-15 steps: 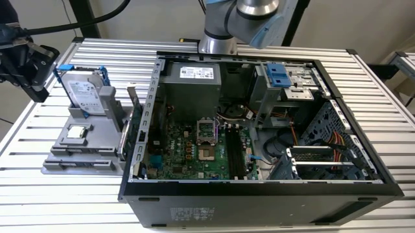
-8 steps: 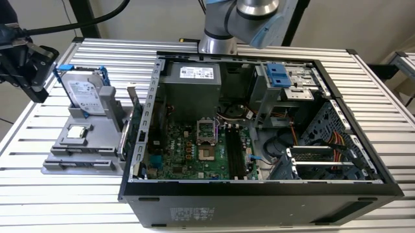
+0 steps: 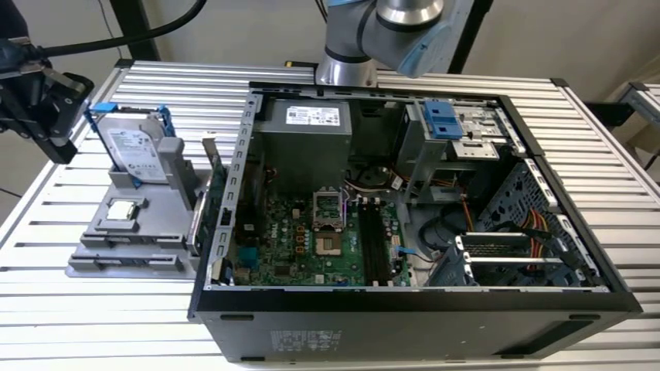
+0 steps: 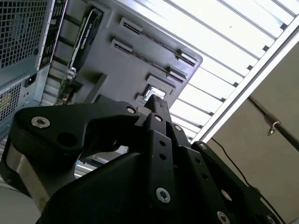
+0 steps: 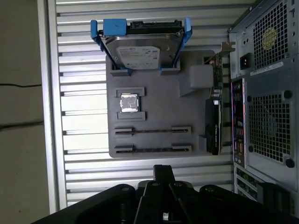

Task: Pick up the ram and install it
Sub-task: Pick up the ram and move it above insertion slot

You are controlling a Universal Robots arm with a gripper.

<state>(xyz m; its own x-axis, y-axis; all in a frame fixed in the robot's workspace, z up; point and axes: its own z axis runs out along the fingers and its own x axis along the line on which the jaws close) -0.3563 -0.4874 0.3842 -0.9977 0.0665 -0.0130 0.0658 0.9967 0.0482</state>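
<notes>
The ram [image 5: 153, 149] shows as a thin dark strip standing on edge in a slot of the grey holder [image 5: 154, 105]. In the exterior view the ram [image 3: 132, 263] sits at the holder's near edge. A second similar strip [image 5: 153, 131] fills the neighbouring slot. My gripper [image 3: 60, 143] hangs at the exterior view's far left, above the table edge and apart from the holder. In both wrist views the black fingertips [image 5: 162, 171] [image 4: 156, 106] are pressed together with nothing between them. The open computer case [image 3: 413, 301] lies to the right, with its motherboard [image 3: 299, 239] exposed.
On the holder stand a hard drive in a blue frame [image 5: 142, 49], a small silver CPU chip [image 5: 129, 102] and a green expansion card [image 5: 214, 121] beside the case wall. The slatted metal table [image 3: 103, 325] surrounds everything. The arm's base [image 3: 345, 54] rises behind the case.
</notes>
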